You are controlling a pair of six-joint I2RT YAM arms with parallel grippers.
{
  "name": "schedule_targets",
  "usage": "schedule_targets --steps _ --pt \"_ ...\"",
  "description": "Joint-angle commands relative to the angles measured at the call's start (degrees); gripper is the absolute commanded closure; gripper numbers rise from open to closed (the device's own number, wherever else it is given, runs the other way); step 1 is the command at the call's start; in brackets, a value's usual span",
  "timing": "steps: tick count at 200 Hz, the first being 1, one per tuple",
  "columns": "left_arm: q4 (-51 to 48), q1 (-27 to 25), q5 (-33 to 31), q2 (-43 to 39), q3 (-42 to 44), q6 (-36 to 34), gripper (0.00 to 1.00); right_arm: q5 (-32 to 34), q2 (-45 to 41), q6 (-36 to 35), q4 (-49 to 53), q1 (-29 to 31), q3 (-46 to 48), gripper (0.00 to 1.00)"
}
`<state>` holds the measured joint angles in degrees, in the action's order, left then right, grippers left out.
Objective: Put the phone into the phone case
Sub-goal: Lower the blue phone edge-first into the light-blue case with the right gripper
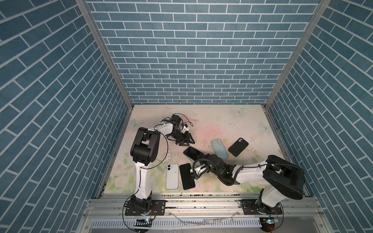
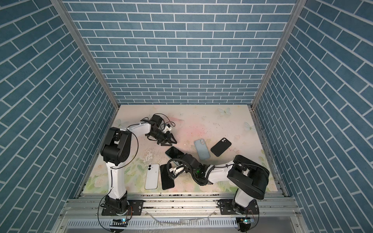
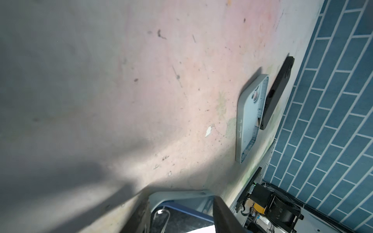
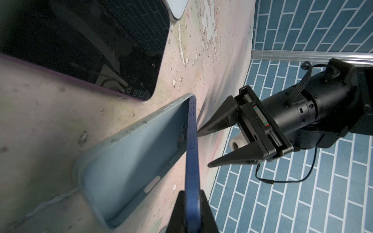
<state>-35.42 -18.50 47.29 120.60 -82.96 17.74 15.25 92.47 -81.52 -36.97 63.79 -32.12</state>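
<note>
My right gripper [image 4: 191, 193] is shut on the long edge of a blue phone [image 4: 192, 157] and holds it tilted. The phone's far end sits in an open pale blue-grey phone case [image 4: 131, 157] lying on the mat. In both top views the phone's dark screen [image 1: 191, 153] [image 2: 173, 151] shows just beyond the right gripper [image 1: 200, 157]. My left gripper [image 1: 188, 142] [image 2: 171, 142] stands open at the phone's far end, one fingertip [image 4: 199, 131] close against the phone's edge. In the left wrist view the case corner [image 3: 181, 196] shows between its fingers.
A second pale blue case [image 1: 219, 148] and a black case [image 1: 238, 146] lie at the right. A white phone [image 1: 172, 176] and a black phone [image 1: 187, 176] lie side by side near the front edge, close to my right wrist. Blue brick walls enclose the mat.
</note>
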Motion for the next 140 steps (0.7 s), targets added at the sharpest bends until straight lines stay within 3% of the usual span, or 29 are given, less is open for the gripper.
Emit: schedule_targets --steps 1,72,83,112,140 --pt "-0.66 -1.58 2.84 1.13 0.13 0.39 0.49 -3.47 1.73 -2.07 1.46 -0.34 -1.73 1.00" --pt "-3.04 -1.29 -1.04 -1.81 -1.03 -1.81 0.49 0.41 2.25 1.09 -0.22 -0.45 -0.35 1.00" --pt "-2.33 -0.53 -1.79 -3.53 -0.60 -1.93 0.49 0.90 1.98 1.30 -1.15 -0.42 0.45 0.91" --pt "1.51 2.43 -2.82 -8.22 2.04 -0.17 0.48 1.21 1.08 1.62 -1.44 -0.44 1.82 0.81" --pt "2.23 5.74 -2.06 -9.84 3.05 0.23 0.48 1.50 0.69 1.97 -1.44 -0.29 2.40 0.63"
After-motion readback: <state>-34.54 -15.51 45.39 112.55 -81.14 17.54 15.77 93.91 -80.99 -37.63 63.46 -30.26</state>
